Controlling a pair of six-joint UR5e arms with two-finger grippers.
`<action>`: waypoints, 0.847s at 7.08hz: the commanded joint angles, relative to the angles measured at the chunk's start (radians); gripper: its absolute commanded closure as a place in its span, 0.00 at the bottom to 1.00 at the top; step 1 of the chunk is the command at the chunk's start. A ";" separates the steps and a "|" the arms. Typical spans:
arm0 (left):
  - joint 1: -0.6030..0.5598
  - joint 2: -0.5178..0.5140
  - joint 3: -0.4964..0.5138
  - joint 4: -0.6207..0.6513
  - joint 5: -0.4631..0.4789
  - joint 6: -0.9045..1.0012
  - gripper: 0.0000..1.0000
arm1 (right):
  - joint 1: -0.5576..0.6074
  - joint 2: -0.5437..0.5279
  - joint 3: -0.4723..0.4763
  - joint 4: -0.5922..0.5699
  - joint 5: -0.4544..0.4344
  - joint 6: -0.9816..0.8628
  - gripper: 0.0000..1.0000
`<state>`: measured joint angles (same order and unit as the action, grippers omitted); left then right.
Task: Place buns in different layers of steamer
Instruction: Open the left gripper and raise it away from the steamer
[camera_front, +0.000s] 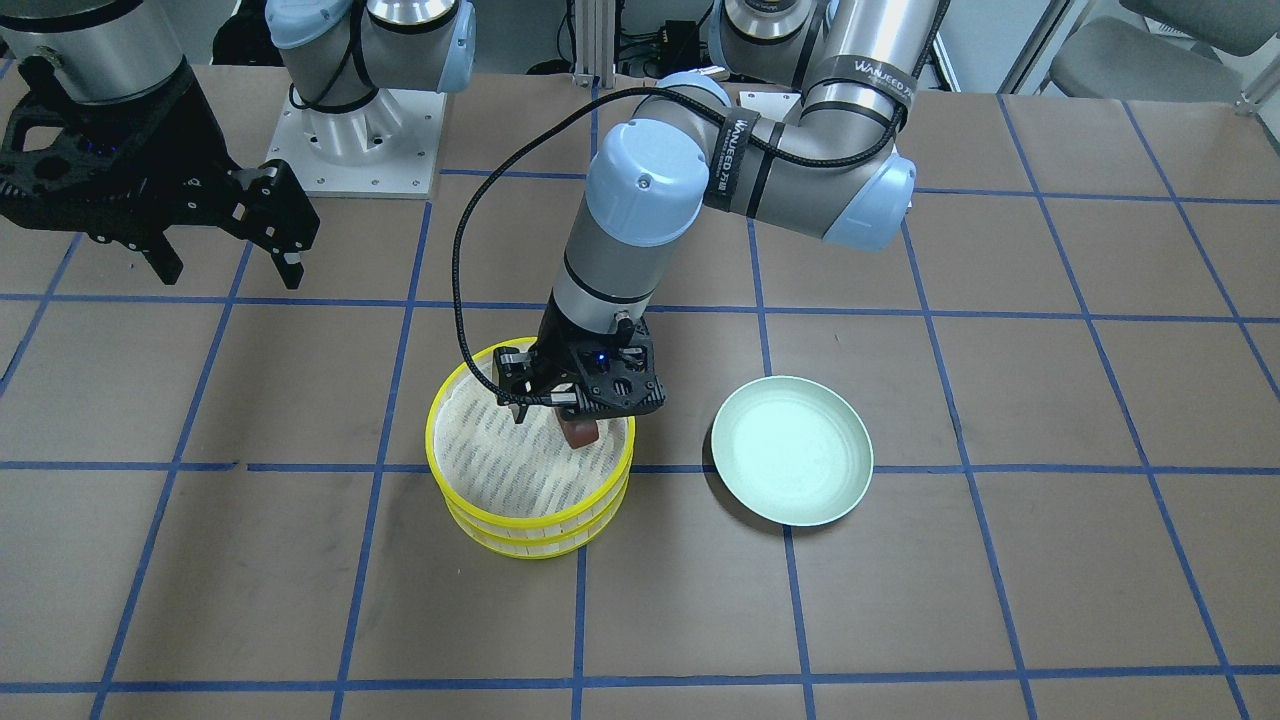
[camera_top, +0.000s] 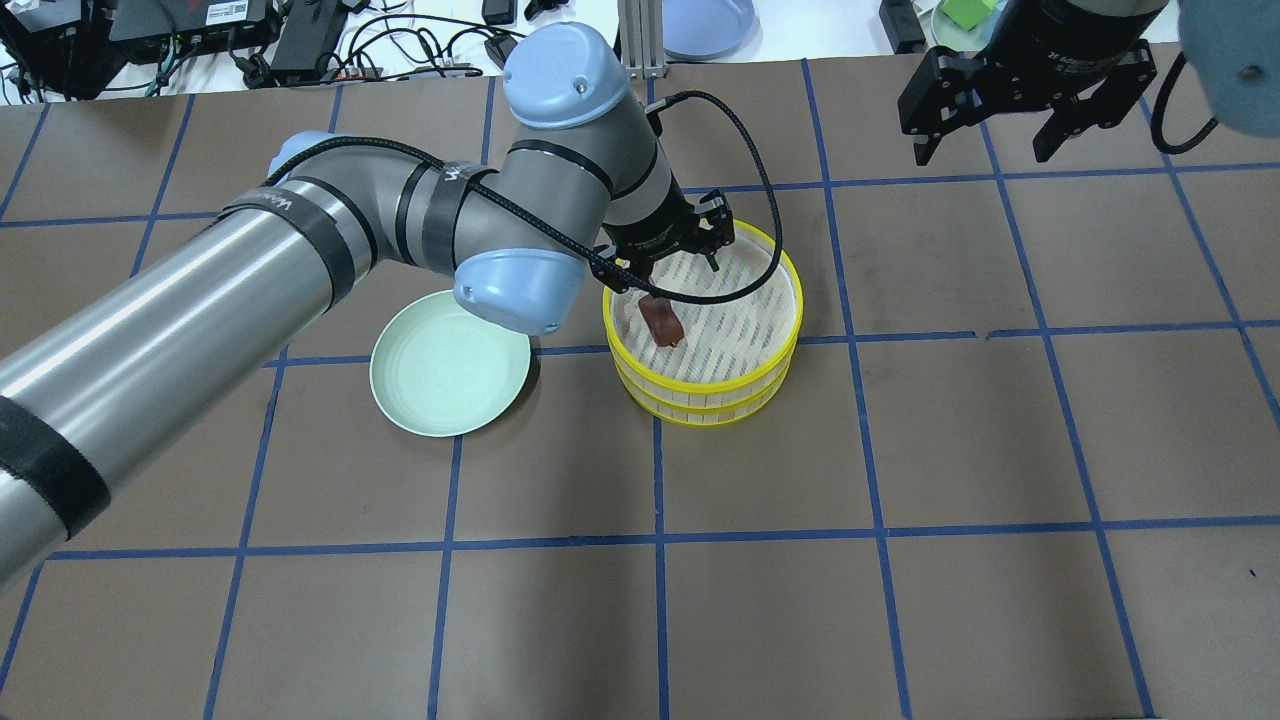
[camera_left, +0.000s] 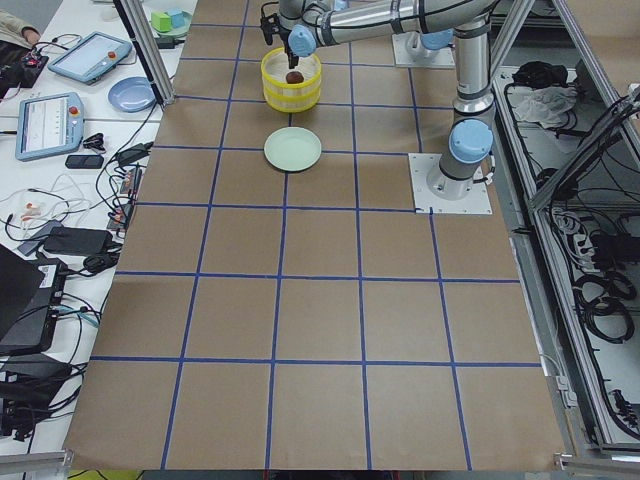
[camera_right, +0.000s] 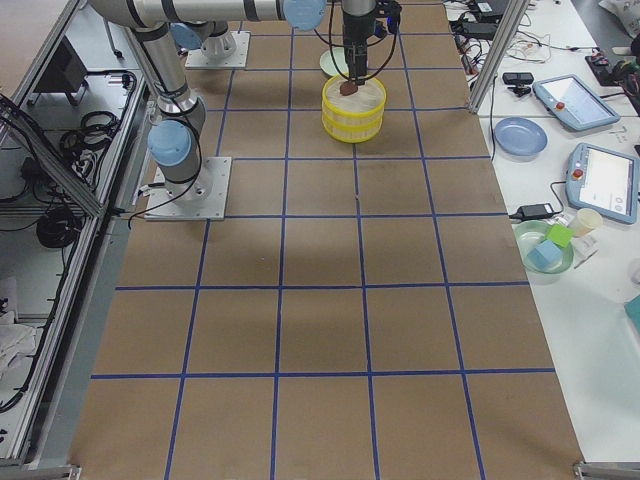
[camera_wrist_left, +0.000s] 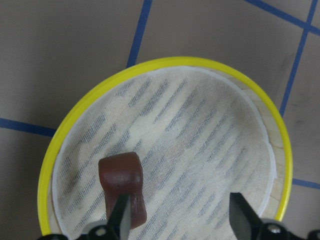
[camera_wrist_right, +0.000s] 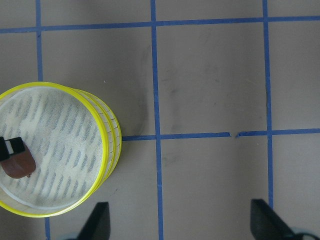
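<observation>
The steamer is two stacked yellow-rimmed trays with pale slatted bases; it also shows in the overhead view. The dark reddish-brown bun lies in the top layer, near the rim on the plate's side. My left gripper hangs just over that tray, open. The bun rests beside one finger, with the other finger well apart from it. The cream-white bun shows in no view. My right gripper is open and empty, raised away from the steamer.
An empty pale green plate lies on the brown paper right beside the steamer, under my left arm's wrist; it also shows in the front-facing view. Blue tape lines grid the table. Tablets, bowls and cables lie past the far edge.
</observation>
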<state>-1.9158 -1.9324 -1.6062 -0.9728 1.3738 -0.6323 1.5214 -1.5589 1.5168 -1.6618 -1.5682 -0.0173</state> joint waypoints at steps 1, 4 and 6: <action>0.067 0.070 0.005 -0.058 0.062 0.144 0.11 | 0.000 -0.001 0.002 -0.006 0.002 0.005 0.00; 0.199 0.244 0.023 -0.331 0.218 0.417 0.00 | 0.000 -0.001 0.003 -0.004 0.002 0.005 0.00; 0.309 0.335 0.054 -0.473 0.232 0.520 0.00 | 0.000 -0.001 0.003 -0.004 0.002 0.005 0.00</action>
<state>-1.6743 -1.6565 -1.5692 -1.3644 1.5953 -0.1889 1.5217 -1.5601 1.5201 -1.6660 -1.5662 -0.0123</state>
